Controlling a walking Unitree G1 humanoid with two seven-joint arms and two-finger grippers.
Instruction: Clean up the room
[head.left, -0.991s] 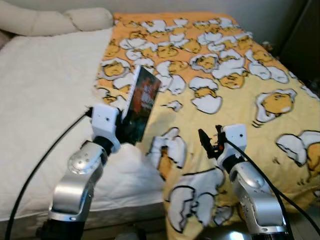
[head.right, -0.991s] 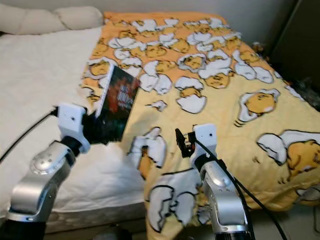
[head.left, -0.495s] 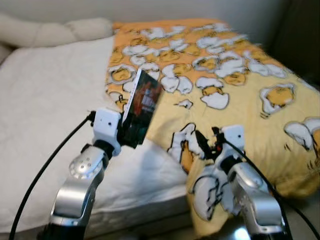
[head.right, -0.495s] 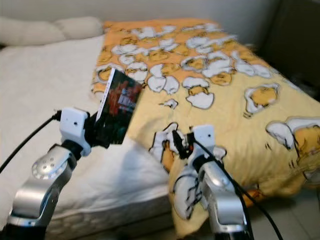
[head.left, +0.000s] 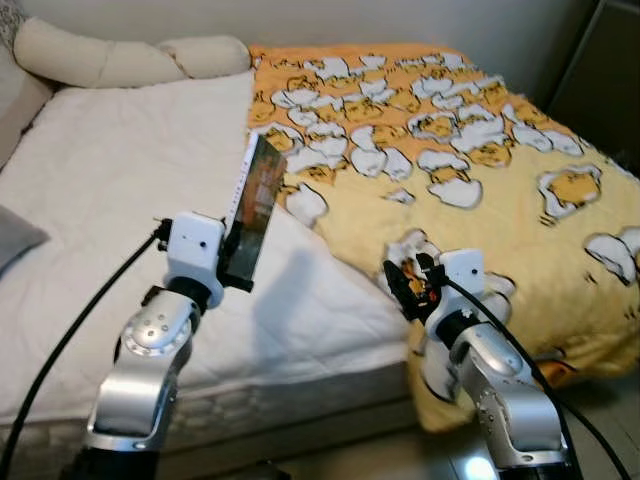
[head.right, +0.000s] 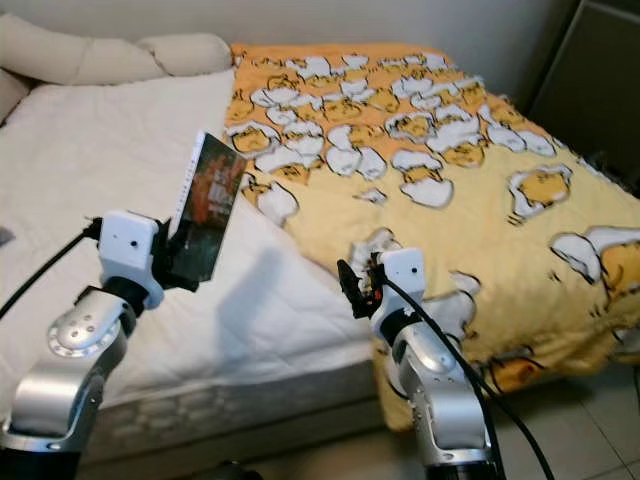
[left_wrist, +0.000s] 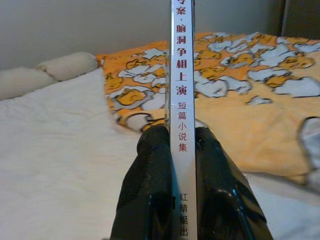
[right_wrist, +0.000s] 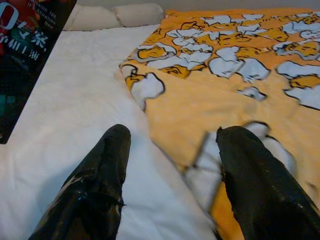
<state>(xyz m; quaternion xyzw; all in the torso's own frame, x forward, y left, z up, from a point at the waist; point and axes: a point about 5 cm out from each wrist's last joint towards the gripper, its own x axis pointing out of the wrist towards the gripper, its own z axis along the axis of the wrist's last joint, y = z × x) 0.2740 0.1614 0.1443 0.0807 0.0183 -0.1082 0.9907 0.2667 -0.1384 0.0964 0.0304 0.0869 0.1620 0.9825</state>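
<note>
Now, step in hand: we hold a book (head.left: 250, 214) upright above the white mattress (head.left: 100, 190), off the bed for tidying.
Left gripper (left_wrist: 183, 150): clamped on the book's lower spine.
Right gripper (right_wrist: 172, 165): fingers spread wide, empty, over the edge of the yellow blanket (head.left: 480, 170).
Next move: we judge the book needs carrying to a shelf or table.
Views: the left wrist view reads the spine's Chinese lettering; the eye views show its dark cover.
</note>
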